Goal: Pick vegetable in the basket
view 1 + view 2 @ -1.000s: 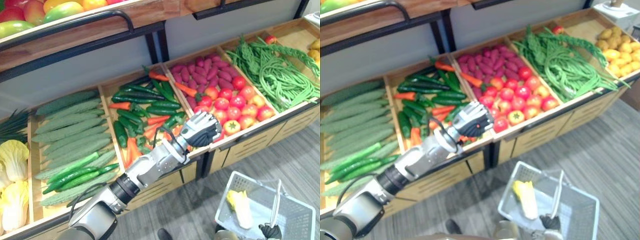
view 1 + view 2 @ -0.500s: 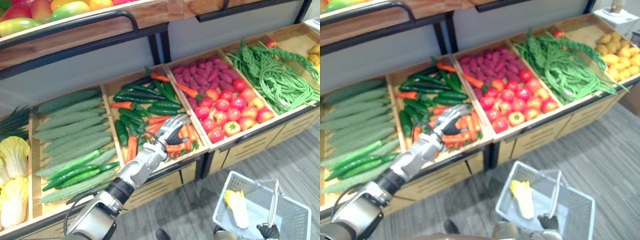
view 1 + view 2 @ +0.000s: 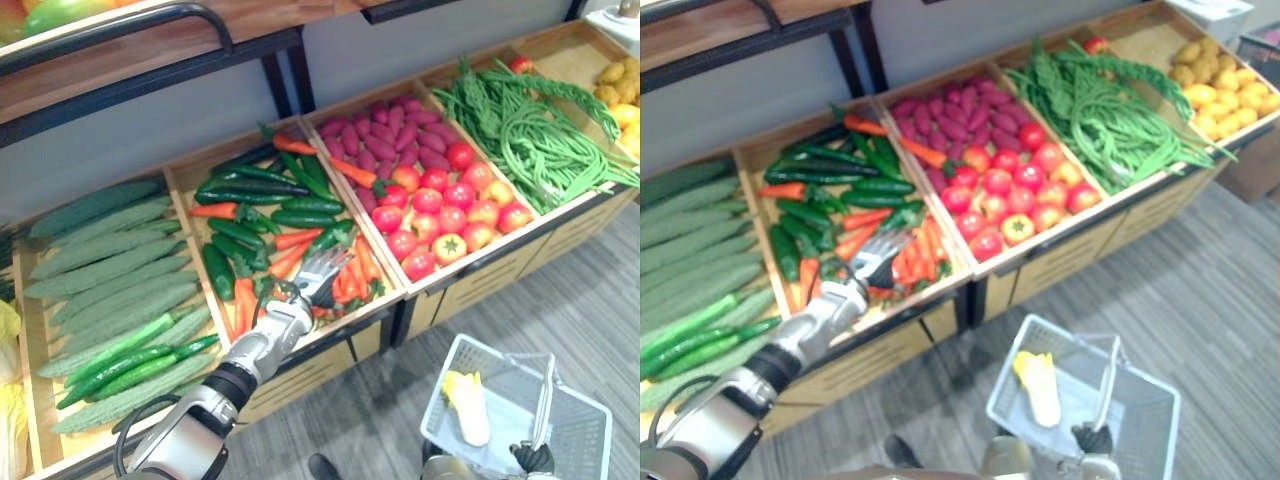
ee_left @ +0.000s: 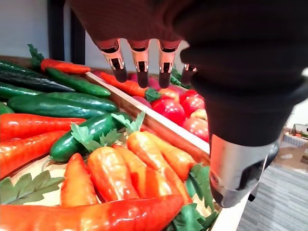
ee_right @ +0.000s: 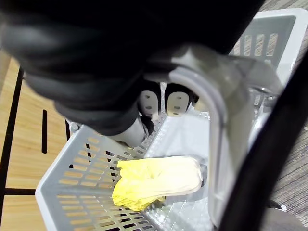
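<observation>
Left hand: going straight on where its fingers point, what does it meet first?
Probably the carrots piled under and just ahead of the left hand. If it clears them, next come the wooden divider, then the tomatoes. Depth is unclear.

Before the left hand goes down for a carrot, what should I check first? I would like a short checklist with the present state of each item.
1. Left hand open: ok, the fingers are straight and hold nothing.
2. Hand above the carrots: ok, it hovers over the pile, apart from it.
3. A carrot free to take: ok, the top ones lie uncovered; a green vegetable lies beside them.
4. Basket held: ok, the right hand is curled round its handle.
5. Room in the basket: ok, one cabbage lies in it, with bare floor beside it.
</observation>
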